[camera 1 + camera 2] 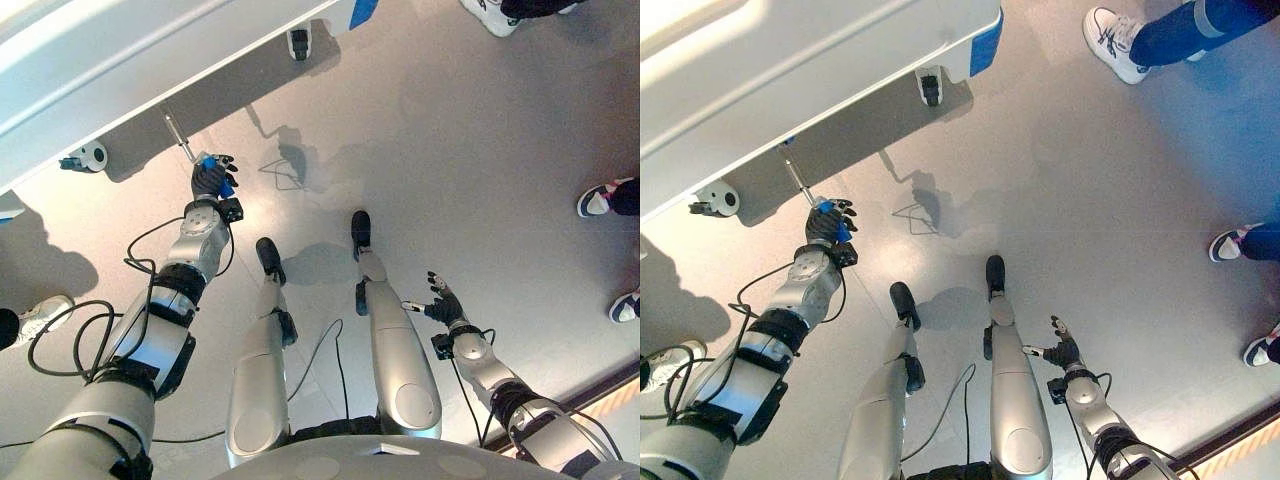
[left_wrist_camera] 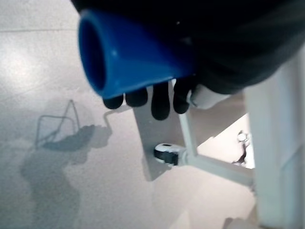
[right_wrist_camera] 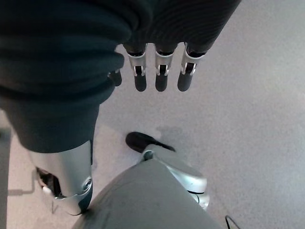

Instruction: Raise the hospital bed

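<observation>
- Your right hand (image 1: pixel 441 303) hangs nearest you, at about 4 o'clock, low over the floor (image 1: pixel 480 150); in the right wrist view its fingers (image 3: pixel 159 78) point straight out, loose and spread, holding nothing.
- Your left hand (image 1: pixel 828 225) reaches out toward 11 o'clock, with its fingers curled round the blue crank handle (image 2: pixel 128 55); the left wrist view shows the dark fingertips (image 2: pixel 157 102) wrapped under the blue grip.
- A thin metal crank rod (image 1: pixel 798 182) runs from that grip up and away, toward 11 o'clock, into the underside of the bed.
- The hospital bed (image 1: pixel 820 70) spans the far side from 9 to 12 o'clock, a white frame with a blue corner (image 1: pixel 986 50).
- Bed castors show at 10 o'clock (image 1: pixel 718 200) and 12 o'clock (image 1: pixel 930 85).
- People's shoes stand at 1 o'clock (image 1: pixel 1110 40) and 3 o'clock (image 1: pixel 600 198).
</observation>
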